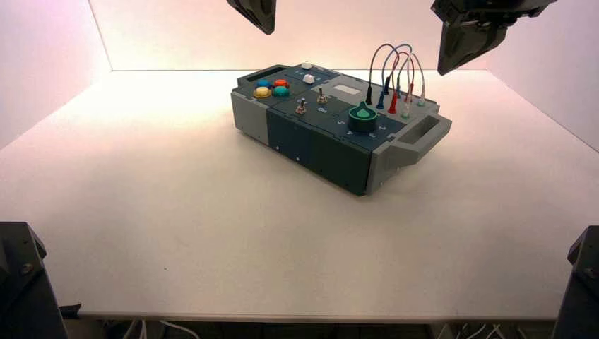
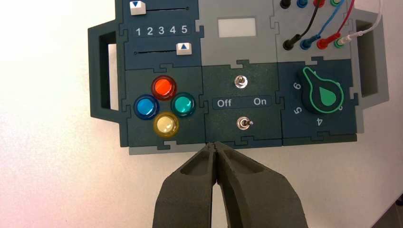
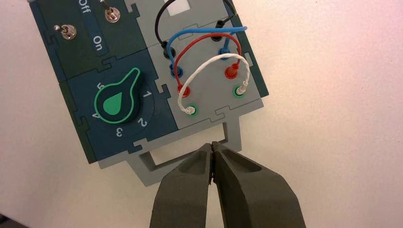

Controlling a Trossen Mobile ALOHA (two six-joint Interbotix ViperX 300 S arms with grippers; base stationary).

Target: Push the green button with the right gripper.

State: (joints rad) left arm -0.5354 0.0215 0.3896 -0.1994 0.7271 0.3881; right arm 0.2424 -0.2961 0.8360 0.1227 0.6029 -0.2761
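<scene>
Teal translucent domed green button (image 2: 183,104); the black tapering right gripper (image 3: 213,164), tips together, hangs near the wires (image 3: 211,61)

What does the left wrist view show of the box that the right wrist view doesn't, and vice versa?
Left wrist only: green button, red button, blue button, yellow button, both white slider caps.
Right wrist only: dial numbers 1, 2 and 3 plainly readable, the right gripper.
Both: green-rimmed knob, two metal toggle switches, Off/On lettering, jumper wires.
</scene>
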